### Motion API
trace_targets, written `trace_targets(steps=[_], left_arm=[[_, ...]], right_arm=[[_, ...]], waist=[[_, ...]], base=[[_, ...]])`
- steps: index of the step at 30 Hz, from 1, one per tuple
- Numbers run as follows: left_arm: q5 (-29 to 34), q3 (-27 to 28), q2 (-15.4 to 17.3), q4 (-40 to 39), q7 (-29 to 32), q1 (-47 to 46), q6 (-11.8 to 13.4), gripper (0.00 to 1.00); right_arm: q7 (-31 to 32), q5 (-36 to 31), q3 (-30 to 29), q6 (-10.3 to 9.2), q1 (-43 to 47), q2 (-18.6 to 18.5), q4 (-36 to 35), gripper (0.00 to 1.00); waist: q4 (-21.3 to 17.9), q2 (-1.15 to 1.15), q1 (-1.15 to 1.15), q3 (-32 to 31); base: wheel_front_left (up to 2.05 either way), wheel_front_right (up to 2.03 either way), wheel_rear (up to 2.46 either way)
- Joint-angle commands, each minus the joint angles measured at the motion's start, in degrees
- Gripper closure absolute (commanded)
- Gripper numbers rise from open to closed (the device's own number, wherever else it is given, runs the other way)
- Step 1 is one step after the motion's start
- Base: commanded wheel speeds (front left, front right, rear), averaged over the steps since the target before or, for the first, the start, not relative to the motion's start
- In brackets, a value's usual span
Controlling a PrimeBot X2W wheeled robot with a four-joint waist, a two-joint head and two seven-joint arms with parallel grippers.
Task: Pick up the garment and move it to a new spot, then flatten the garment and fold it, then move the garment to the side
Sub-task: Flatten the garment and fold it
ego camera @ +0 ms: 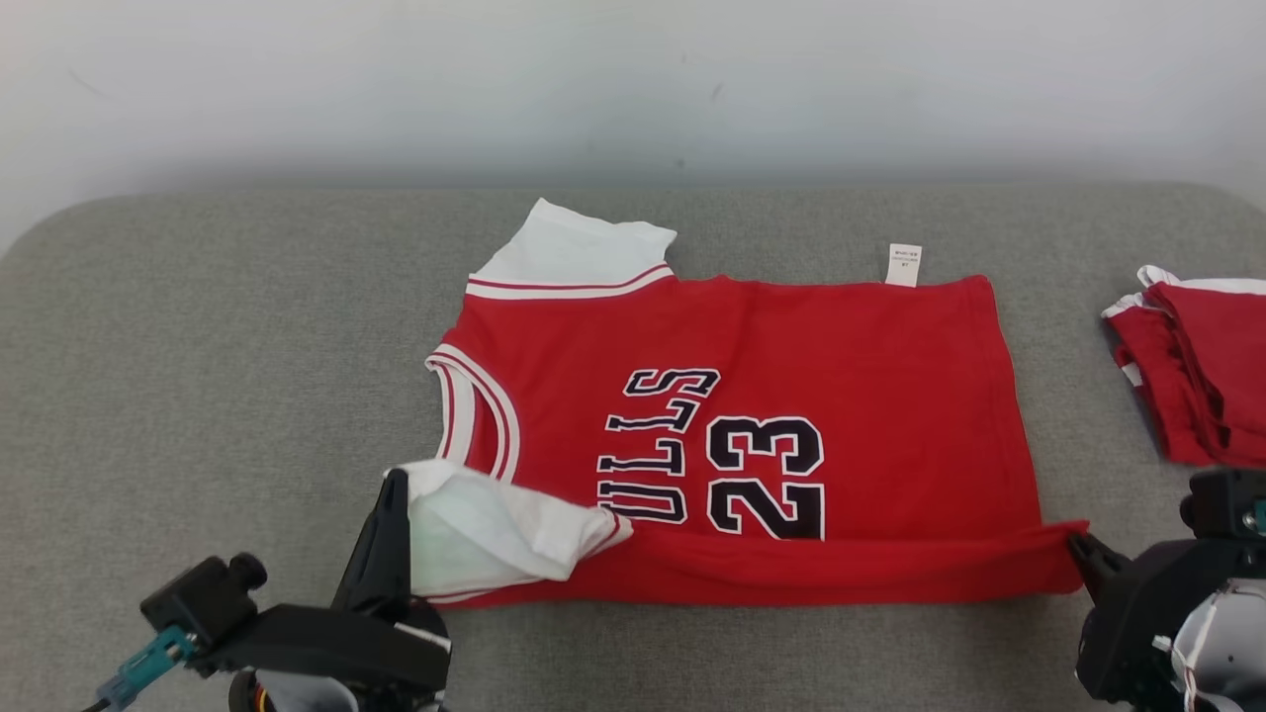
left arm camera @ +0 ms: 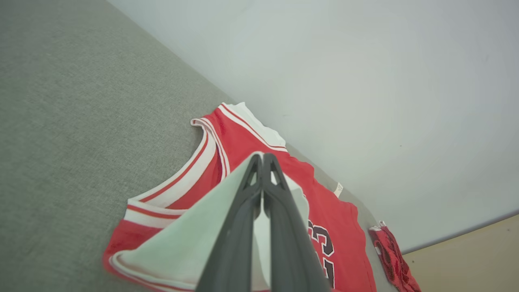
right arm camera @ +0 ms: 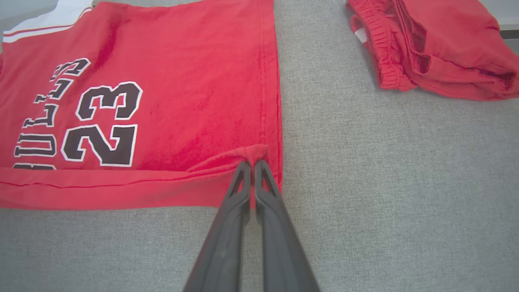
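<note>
Grey fabric surface (ego camera: 198,346), red jersey (ego camera: 841,396), both jaws clamped on its near edge, shorts (ego camera: 1207,376) alongside

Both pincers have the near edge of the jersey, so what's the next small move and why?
Probably carry both toward the far side together. The left pincer is shut on the white sleeve, the right pincer on the hem corner, and the jersey has its near edge only narrowly turned over.
</note>
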Motion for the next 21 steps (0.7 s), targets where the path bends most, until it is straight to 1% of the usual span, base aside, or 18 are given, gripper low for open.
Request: trace_targets(steps=[1,6,9,12,14,21], left_arm=[[0.7,-0.2,0.0,0.6,-0.6,-1.1,-0.4,1.00],[3.8,-1.3,0.0,4.9,-3.7,-5.2,-0.7,1.00],[7.0,-2.2,0.7,7.2,-6.1,-7.6,-0.7,1.00],[8.2,-3.0,0.5,9.3,-7.7,-9.7,-1.1,1.00],[8.7,-3.3,0.4,10.8,-8.5,-11.0,-1.3,1.00],[11.1,-4.5,0.6,15.7,-10.6,-15.1,-1.1,1.00]], right_arm=[[-1.0,0.3,0.2,-0.15,-0.7,-0.2,0.5,1.00],[-5.5,0.4,1.1,-0.15,-3.7,-1.0,4.4,1.00],[-7.9,0.2,1.4,-0.15,-5.1,-1.7,6.5,1.00],[-10.5,-0.2,1.7,-0.15,-6.8,-2.3,8.5,1.00],[-12.6,0.2,1.3,-0.15,-8.0,-2.0,10.0,1.00],[-15.6,-0.5,2.9,-0.15,-11.5,-3.3,15.6,1.00]], waist=[[-0.5,-0.01,-0.01,0.7],[-1.0,-0.01,-0.01,1.8],[-1.0,-0.01,-0.01,2.6],[-1.0,-0.01,-0.01,3.2],[-1.0,-0.01,-0.01,3.6],[-0.9,-0.01,-0.01,5.1]], base=[[0.00,0.00,0.00],[0.00,0.00,0.00],[0.00,0.00,0.00],[0.00,0.00,0.00],[0.00,0.00,0.00],[0.00,0.00,0.00]])
